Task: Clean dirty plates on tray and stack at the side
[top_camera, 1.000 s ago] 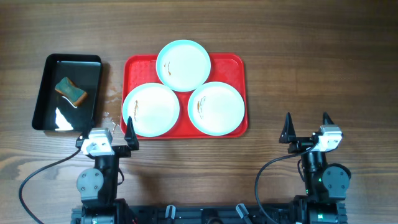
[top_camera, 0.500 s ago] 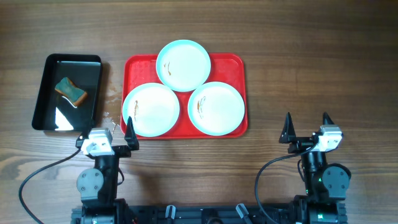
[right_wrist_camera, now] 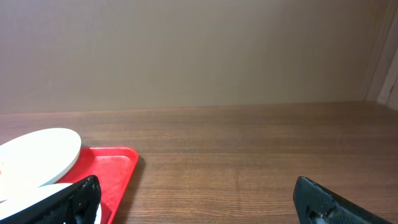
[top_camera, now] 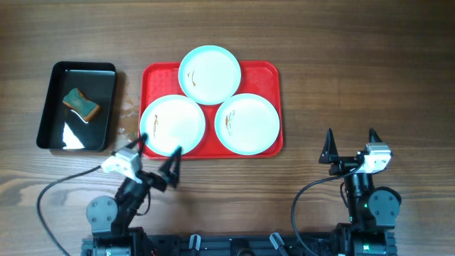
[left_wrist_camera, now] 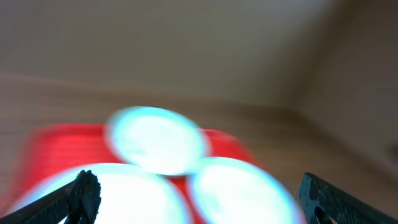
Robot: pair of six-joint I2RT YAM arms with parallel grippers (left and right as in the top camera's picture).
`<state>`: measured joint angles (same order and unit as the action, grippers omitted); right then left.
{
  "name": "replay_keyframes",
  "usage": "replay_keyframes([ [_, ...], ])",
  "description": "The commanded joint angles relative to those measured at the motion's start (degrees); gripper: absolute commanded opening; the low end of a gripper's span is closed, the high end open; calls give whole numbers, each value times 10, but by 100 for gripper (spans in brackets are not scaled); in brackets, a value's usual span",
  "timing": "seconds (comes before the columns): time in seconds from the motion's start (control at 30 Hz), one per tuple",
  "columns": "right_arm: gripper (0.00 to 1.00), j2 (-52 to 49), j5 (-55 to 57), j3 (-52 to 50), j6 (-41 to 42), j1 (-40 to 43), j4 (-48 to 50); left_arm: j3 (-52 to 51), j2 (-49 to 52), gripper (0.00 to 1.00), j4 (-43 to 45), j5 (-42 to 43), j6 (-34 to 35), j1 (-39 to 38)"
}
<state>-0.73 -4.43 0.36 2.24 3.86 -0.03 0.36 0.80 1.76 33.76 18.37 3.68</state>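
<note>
While three smeared plates (top_camera: pixel 173 125) await wiping on the red tray (top_camera: pixel 274 78), the left gripper (top_camera: pixel 159 146) and right gripper (top_camera: pixel 350 141) are held wide open and empty, presumably readied for the sponge (top_camera: pixel 80 102)

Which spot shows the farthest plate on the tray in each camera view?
Overhead: the farthest plate is at upper centre, overhanging the far rim of the red tray.
Left wrist: blurred, just left of centre.
Right wrist: at the left edge, cut off.
Shared landmark: the red tray.
</note>
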Motion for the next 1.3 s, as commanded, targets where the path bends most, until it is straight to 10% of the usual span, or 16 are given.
replay_keyframes([
  [0.0, 100, -1, 2, -1, -6, 3, 2, 0, -4, 100, 82, 152, 107, -2],
  [0.17, 100, -1, 2, -1, -6, 3, 1, 39, 5, 100, 183, 70, 140, -1],
  [0.3, 100, -1, 2, -1, -6, 3, 1, 207, 156, 100, -15, -88, 20, 14],
  [0.43, 100, -1, 2, -1, -6, 3, 1, 645, 629, 100, -410, -285, -30, 45],
  [0.53, 100, -1, 2, -1, -6, 3, 1, 800, 800, 100, -533, -303, -30, 49],
  [0.9, 100, -1, 2, -1, -6, 3, 1, 834, 1058, 98, -492, -343, 33, 189],
  [1.07, 100, -1, 2, -1, -6, 3, 1, 834, 1153, 50, -450, -362, 44, 190],
  [1.27, 100, -1, 2, -1, -6, 3, 2, 834, 1213, 55, -451, -376, 46, 190],
])
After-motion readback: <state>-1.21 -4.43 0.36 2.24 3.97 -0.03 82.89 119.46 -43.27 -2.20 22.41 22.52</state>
